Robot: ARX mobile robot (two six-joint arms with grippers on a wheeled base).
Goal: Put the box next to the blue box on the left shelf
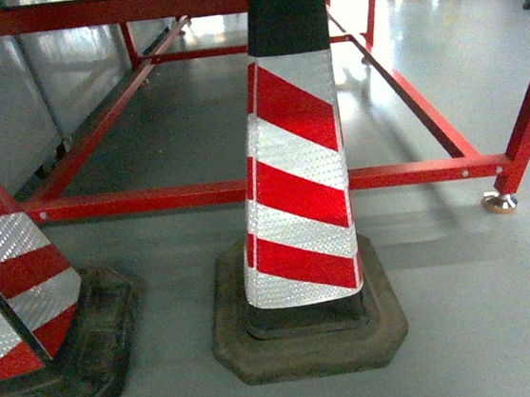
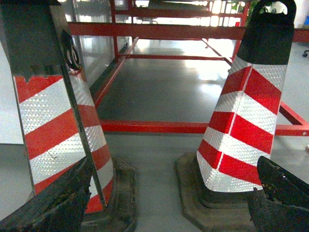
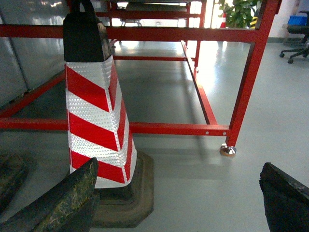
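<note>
The box, the blue box and the left shelf are out of view in all three views. My left gripper (image 2: 164,208) is open and low above the grey floor. Its dark fingers (image 2: 53,203) sit at the bottom corners of the left wrist view with nothing between them. My right gripper (image 3: 183,203) is also open and empty, and its fingers (image 3: 63,203) frame a striped cone's base and floor. Neither gripper shows in the head view.
Two red-and-white striped traffic cones on black rubber bases stand close ahead, one in the middle (image 1: 297,185) and one at the left (image 1: 12,285). Behind them runs a red tubular frame (image 1: 245,189) with a metal foot (image 1: 500,200). An office chair (image 3: 297,34) stands far right.
</note>
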